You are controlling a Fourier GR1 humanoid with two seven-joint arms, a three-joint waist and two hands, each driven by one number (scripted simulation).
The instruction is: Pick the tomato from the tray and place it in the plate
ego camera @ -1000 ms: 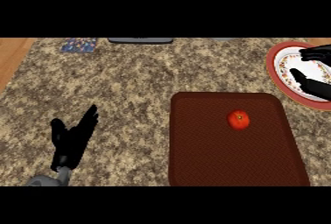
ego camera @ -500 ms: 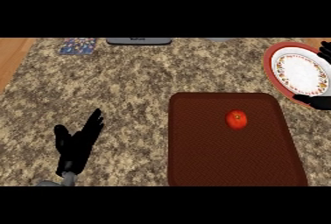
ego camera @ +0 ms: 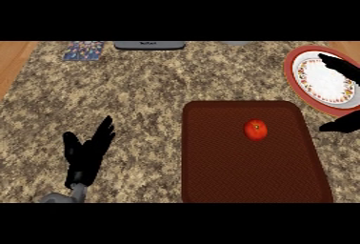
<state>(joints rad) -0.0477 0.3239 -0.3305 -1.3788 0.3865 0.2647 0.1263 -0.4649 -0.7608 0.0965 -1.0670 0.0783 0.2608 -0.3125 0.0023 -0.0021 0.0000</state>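
The granite counter (ego camera: 141, 95) has wide bare stone across its middle and left, w/ a wooden strip (ego camera: 14, 62) along the far-left edge. At the back edge sit a small patterned item (ego camera: 83, 50) and a dark grey flat object (ego camera: 149, 45), both well apart from the work area. The dark red tray (ego camera: 232, 181) fills the lower right, its near end running to the view's bottom edge; it holds only the tomato (ego camera: 256, 129), sitting upright in the tray's upper-middle part, nothing touching it. The plate (ego camera: 316, 78), red-rimmed w/ a white centre, lies beyond the tray's far right corner, cut by the right edge. The right hand (ego camera: 340, 69) shows as dark fingers over the plate and another dark bit near the tray's right side; it's cropped, so can't tell if it's open or closed, and it seems to hold nothing. The left hand (ego camera: 85, 155) rests at lower left, fingers straight and spread, holding nothing, well apart from the tray.
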